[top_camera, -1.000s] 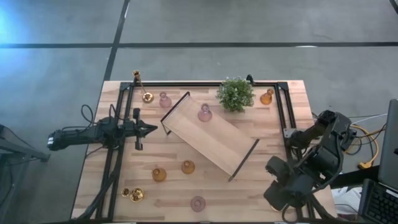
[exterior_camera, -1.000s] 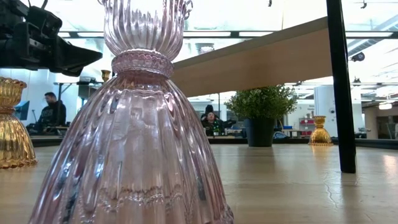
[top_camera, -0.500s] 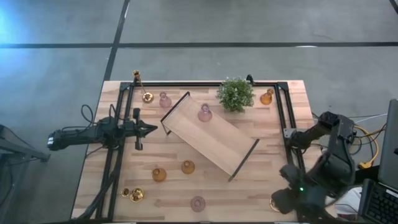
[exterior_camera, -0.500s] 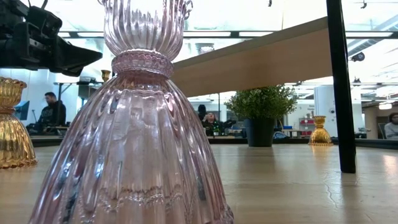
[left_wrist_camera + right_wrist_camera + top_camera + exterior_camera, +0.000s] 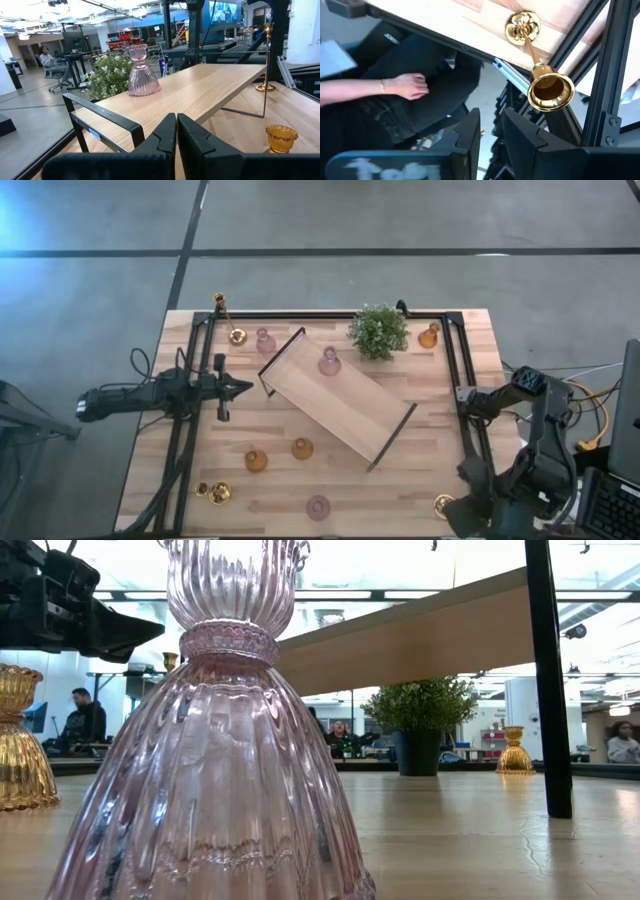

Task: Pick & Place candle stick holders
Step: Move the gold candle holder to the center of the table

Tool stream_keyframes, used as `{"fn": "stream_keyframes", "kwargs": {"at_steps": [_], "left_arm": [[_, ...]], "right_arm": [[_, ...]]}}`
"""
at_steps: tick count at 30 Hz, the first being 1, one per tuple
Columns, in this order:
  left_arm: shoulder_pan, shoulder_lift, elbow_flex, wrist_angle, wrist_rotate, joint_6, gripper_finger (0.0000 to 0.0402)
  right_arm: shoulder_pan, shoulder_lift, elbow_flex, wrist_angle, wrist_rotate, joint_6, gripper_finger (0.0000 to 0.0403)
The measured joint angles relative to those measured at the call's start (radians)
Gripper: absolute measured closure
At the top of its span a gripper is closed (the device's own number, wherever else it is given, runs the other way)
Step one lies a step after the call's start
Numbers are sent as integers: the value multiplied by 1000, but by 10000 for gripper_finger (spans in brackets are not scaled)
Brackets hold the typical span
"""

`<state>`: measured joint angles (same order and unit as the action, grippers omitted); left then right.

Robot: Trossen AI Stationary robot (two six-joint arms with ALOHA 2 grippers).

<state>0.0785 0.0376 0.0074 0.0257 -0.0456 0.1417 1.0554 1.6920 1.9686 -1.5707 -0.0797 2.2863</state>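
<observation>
Both jaws hold nothing: left gripper [image 5: 176, 131] pressed together, right gripper [image 5: 490, 131] slightly parted above the tall brass candlestick [image 5: 540, 70] at the table's near-right corner. Slippery, top-heavy; grasp its stem.

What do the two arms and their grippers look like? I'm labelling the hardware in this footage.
Both arms are dark, nearly black, built of chunky jointed segments. The left gripper has two flat, tapering matte-black fingers; a black cable loops behind the left arm. The right gripper has matching angular black fingers. Yellow and grey cables trail beside the right arm.
</observation>
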Motion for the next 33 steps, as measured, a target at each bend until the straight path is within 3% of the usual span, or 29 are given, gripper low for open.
{"fn": "stream_keyframes", "kwargs": {"at_steps": [11, 33], "left_arm": [[0, 0, 0, 0, 0, 0, 383], [0, 0, 0, 0, 0, 0, 383]], "right_arm": [[14, 17, -7, 0, 0, -51, 350], [24, -37, -65, 0, -24, -86, 351]]}}
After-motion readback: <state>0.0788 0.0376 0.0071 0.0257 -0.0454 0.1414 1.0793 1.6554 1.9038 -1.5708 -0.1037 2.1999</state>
